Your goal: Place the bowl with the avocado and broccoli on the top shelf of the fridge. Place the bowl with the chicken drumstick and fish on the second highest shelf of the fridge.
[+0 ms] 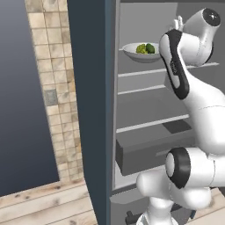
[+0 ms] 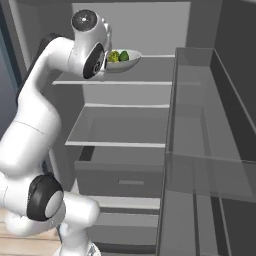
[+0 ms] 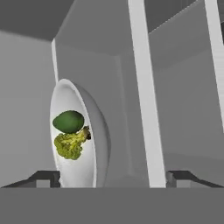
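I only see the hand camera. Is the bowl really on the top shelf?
Observer: Yes, the bowl sits level on the fridge's top shelf.
Operator: What's under it?
Observer: One more shelf, then a grey drawer.
Operator: Is the other bowl in there?
Observer: No, that shelf is bare.
Operator: Is the hand holding the bowl?
Observer: The arm hides the gripper from both base cameras; in your view the fingertips stand wide, either side of the bowl.

The bowl sat on the fridge's top shelf, avocado at three o'clock of the broccoli, touching it.
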Available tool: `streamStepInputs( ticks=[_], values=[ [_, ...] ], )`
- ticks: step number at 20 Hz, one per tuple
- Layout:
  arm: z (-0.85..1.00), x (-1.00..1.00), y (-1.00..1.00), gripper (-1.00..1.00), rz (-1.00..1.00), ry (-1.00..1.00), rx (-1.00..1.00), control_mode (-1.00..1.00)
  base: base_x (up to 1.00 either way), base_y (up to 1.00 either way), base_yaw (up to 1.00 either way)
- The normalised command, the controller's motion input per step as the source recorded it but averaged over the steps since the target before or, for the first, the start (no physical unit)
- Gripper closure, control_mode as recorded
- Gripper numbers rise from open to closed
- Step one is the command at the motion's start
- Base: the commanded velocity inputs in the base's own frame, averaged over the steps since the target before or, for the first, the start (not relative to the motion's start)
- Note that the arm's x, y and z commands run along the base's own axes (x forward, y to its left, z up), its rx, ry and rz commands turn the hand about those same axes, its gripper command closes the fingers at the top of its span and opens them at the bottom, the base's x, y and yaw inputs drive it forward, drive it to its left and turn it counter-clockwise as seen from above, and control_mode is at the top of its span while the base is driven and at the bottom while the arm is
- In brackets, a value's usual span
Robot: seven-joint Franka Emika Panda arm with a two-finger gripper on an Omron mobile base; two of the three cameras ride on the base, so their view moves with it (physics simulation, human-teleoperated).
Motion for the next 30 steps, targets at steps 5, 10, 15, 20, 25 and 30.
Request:
streamStepInputs(
  ticks=[5,10,15,20,25,30],
  values=[
    [0.02,-1.00,-0.04,-1.00,0.18,0.00,0.00,-1.00,0.00,0.00,0.00],
    [-0.21,-1.00,0.00,-1.00,0.29,0.03,-0.06,-1.00,0.00,0.00,0.00],
    [-0.91,-1.00,0.16,-1.00,0.46,0.34,-0.27,-1.00,0.00,0.00,0.00],
    [-1.00,-0.99,0.28,-1.00,0.47,0.27,-0.52,-1.00,0.00,0.00,0.00],
    [-0.59,-0.81,0.28,-1.00,0.33,-0.27,-0.48,-1.00,0.00,0.00,0.00],
    [0.00,-0.06,0.00,-1.00,0.00,0.00,0.00,-1.00,0.00,0.00,0.00]
  ],
)
